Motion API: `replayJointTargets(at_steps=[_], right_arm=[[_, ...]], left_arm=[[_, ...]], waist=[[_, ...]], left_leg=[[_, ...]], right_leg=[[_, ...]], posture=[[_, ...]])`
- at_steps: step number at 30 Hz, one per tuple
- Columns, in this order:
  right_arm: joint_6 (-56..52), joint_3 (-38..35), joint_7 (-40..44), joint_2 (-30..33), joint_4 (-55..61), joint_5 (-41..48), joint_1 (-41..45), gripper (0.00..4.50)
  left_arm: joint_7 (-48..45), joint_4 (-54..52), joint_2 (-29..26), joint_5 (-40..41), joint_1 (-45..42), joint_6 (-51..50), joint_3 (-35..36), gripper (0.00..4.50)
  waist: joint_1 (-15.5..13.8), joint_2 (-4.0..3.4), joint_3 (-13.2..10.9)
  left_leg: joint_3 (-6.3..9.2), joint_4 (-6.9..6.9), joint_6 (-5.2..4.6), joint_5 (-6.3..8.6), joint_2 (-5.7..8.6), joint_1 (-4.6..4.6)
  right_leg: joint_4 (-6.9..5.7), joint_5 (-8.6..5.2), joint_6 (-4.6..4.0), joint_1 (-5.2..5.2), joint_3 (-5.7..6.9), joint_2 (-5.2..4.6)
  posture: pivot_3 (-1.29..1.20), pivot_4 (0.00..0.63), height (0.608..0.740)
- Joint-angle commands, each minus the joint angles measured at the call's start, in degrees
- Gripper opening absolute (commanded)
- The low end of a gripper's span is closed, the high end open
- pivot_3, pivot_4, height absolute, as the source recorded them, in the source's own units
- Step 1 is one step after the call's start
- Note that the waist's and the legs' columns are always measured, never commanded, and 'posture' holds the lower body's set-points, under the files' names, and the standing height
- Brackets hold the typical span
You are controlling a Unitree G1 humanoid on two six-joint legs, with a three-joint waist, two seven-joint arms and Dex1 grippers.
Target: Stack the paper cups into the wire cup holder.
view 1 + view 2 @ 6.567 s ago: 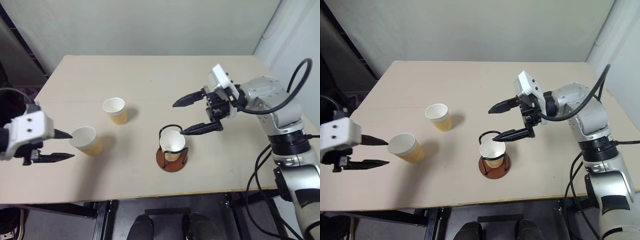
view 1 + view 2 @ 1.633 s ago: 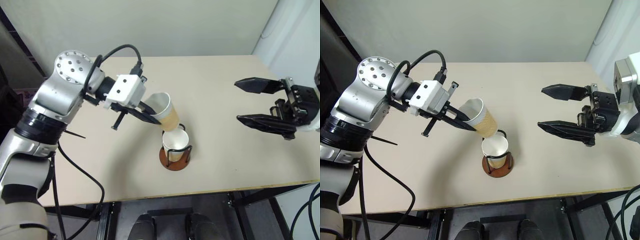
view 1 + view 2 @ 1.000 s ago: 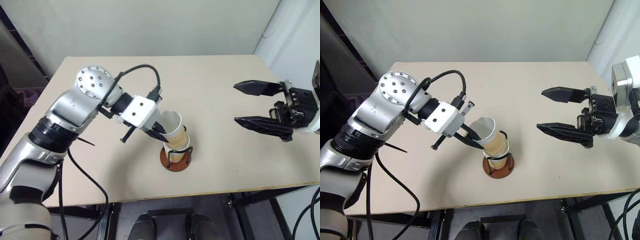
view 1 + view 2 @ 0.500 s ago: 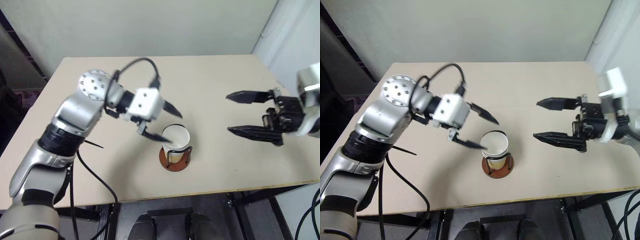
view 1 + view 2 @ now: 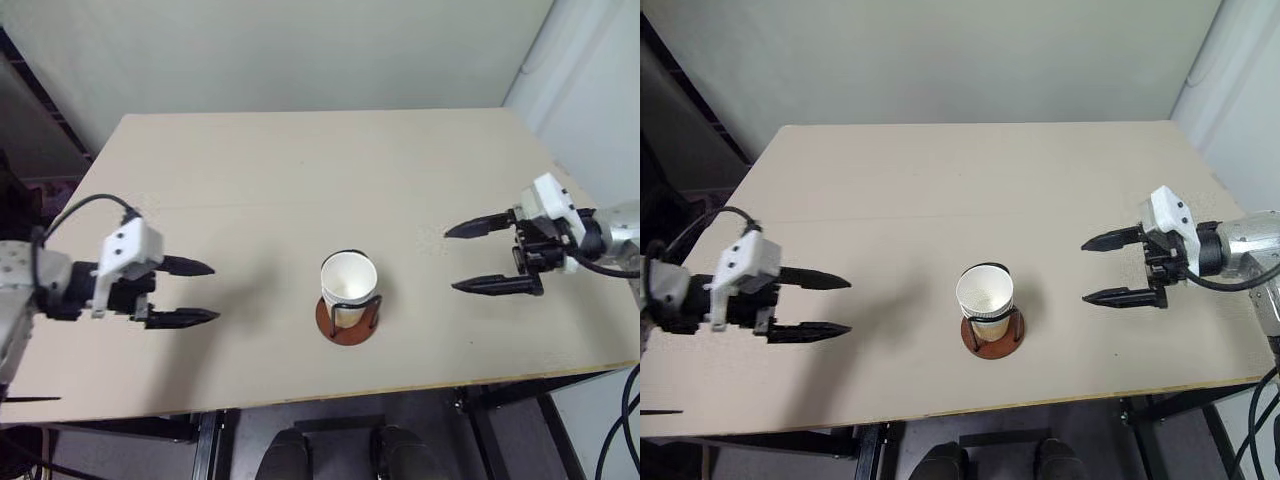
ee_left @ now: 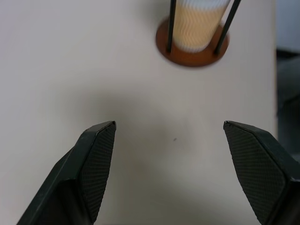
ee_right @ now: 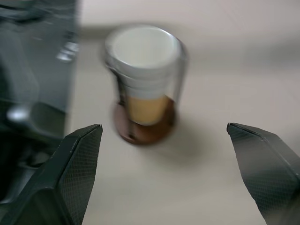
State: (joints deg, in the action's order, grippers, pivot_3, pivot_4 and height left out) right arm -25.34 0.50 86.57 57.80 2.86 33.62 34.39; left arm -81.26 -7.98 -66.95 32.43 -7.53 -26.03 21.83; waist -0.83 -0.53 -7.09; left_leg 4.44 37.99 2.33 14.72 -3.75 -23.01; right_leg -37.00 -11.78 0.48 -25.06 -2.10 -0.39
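We see the paper cups (image 5: 349, 276) nested one inside another in the wire cup holder (image 5: 348, 318), a little below the centre of the head views, toward the near edge of the pale counter (image 5: 300, 170). The stack stands upright on the reddish-brown base disc, with the black wire loops rising around it; its white rim sits about level with the tops of the wires. In the right wrist view several rims show stepped one above the other, with the yellow-orange wall below them.

Our left claw (image 5: 198, 292) hangs at the lower left of the frame, well apart from the holder, its two black fingers spread wide and holding nothing — they point toward the holder across bare counter. Our right claw (image 5: 462, 258) sits at the right of the frame, also well apart from the holder, fingers likewise spread and empty, aimed leftward at the stack.
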Motion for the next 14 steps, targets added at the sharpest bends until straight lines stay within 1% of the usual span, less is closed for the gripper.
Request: replayJointTargets(at_steps=[1,4,14], right_arm=[[-0.21,-3.13,1.71,1.72,-1.48,0.67,0.65,4.43],[-0.36,-3.08,2.03,2.08,-2.50,0.06,0.33,4.43],[-0.57,-1.83,1.25,0.42,-3.51,-1.56,1.74,4.43]], left_arm=[[-2.06,-1.08,-0.67,1.78,4.74,-1.54,8.07,3.91],[-1.56,-1.27,-0.22,1.71,7.54,-2.00,10.76,3.91],[0.23,-1.95,0.43,1.31,8.13,-1.47,9.75,3.91]], waist=[[0.21,0.00,0.00],[0.34,0.01,0.01],[0.52,0.00,0.01]], left_leg=[[-0.06,0.00,0.00,0.00,0.02,0.05],[-0.14,0.00,0.01,0.00,0.00,0.12],[-0.12,-0.04,0.00,0.01,-0.10,0.23]], right_leg=[[0.00,0.01,-0.04,0.01,-0.03,0.00],[-0.01,0.03,-0.11,0.01,-0.08,0.01],[-0.02,0.22,-0.42,-0.01,-0.08,0.06]], posture=[[0.00,0.150,0.740],[0.00,0.150,0.740],[0.00,0.150,0.740]])
